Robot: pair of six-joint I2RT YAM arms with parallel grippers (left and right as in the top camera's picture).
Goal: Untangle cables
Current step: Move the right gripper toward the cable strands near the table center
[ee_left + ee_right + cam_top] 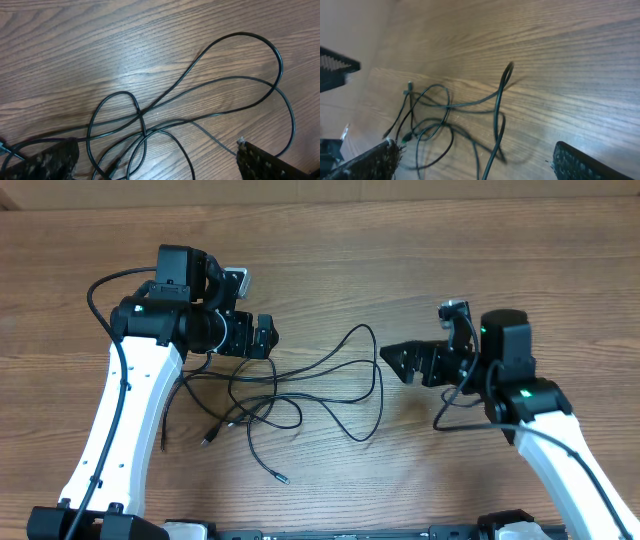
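Your left fingers (270,166) stand apart and empty, over the left end of the cables (300,392). The tangle lies mid-counter (420,240), toward the edge by the arm bases. Your right fingers (585,162) are also spread and empty, just beside the rightmost loop.

Tangled cables (272,402) sprawl across the desk (420,240) between the left gripper (268,337) and right gripper (392,360); far desk lies open

Black cables (141,116) on brown wood-grained table (420,240), beside white-and-black arms (120,415)
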